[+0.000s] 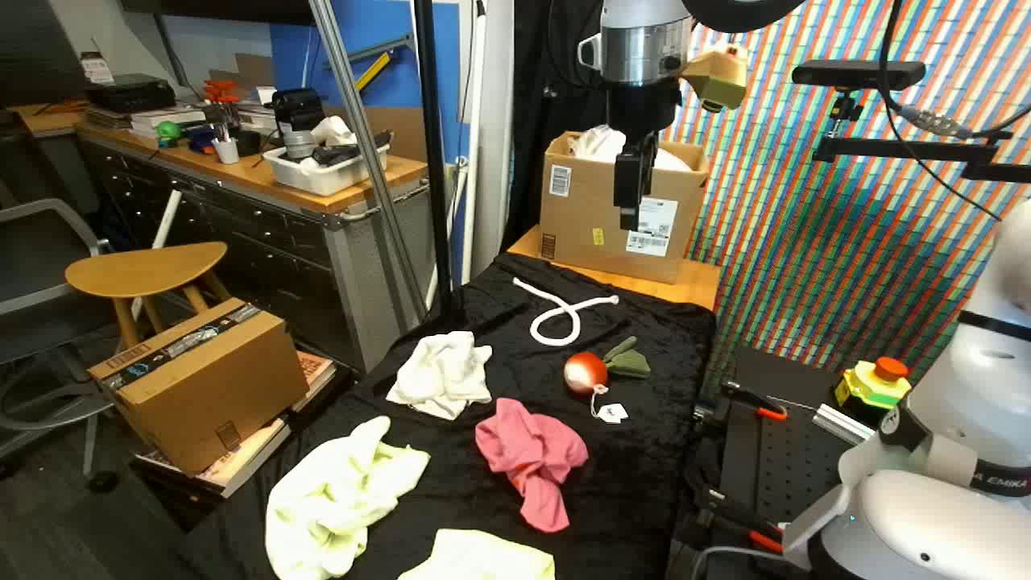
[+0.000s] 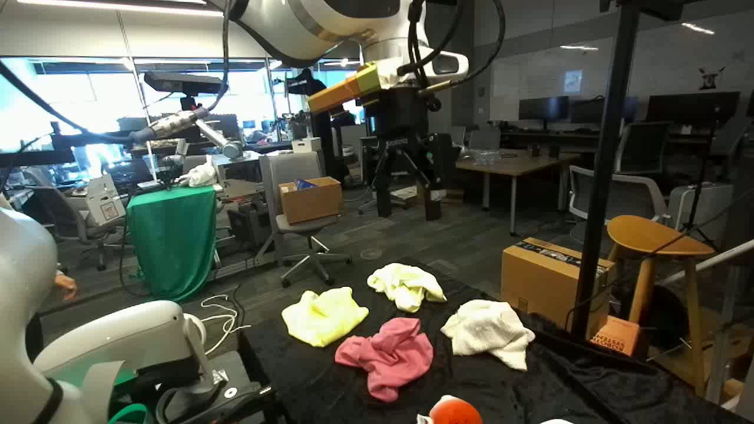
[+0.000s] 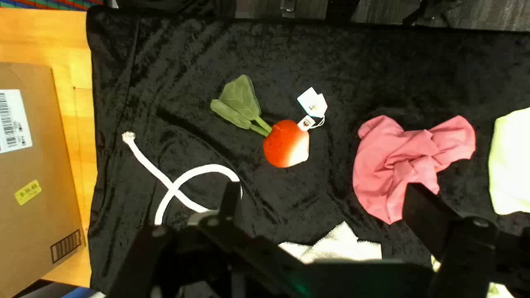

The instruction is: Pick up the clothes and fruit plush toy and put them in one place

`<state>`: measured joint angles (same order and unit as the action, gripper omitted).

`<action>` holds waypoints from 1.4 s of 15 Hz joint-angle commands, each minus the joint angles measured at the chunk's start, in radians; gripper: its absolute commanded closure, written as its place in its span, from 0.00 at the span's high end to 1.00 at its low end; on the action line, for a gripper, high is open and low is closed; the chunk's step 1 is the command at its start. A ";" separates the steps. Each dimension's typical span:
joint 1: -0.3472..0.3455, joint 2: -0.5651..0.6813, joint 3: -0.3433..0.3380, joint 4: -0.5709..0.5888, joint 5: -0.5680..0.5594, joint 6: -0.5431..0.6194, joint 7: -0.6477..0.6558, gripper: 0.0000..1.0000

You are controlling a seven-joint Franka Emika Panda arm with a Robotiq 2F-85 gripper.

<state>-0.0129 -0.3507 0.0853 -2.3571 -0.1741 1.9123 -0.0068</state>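
Note:
A red-and-white fruit plush toy (image 1: 585, 373) with green leaves and a tag lies on the black-covered table; it shows in the wrist view (image 3: 285, 142). A crumpled pink cloth (image 1: 527, 451) lies apart from it, also in the wrist view (image 3: 393, 165). A white cloth (image 1: 443, 374), a pale yellow cloth (image 1: 334, 499) and a brighter yellow cloth (image 1: 483, 556) lie separately; all show in an exterior view, white (image 2: 489, 333), pale (image 2: 406, 285), brighter (image 2: 324, 315). My gripper (image 2: 408, 211) is open and empty, high above the table; its fingers spread wide in the wrist view (image 3: 323, 190).
A white rope (image 1: 556, 334) lies looped near the table's far end. A large cardboard box (image 1: 596, 217) stands behind it on the wooden surface. A black pole (image 1: 439, 161) rises beside the table. An emergency stop (image 1: 878, 383) sits near the robot base.

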 commanded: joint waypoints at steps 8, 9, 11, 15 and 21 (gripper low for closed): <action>0.014 0.021 -0.005 0.026 -0.034 0.012 0.010 1.00; 0.016 0.037 -0.003 0.039 -0.045 0.014 0.003 1.00; 0.021 0.075 0.001 0.070 -0.070 0.036 -0.005 1.00; 0.042 0.211 0.011 0.204 -0.098 0.031 -0.030 1.00; 0.094 0.464 0.039 0.504 -0.116 -0.067 -0.051 1.00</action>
<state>0.0532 -0.0285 0.1173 -2.0421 -0.2656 1.9213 -0.0355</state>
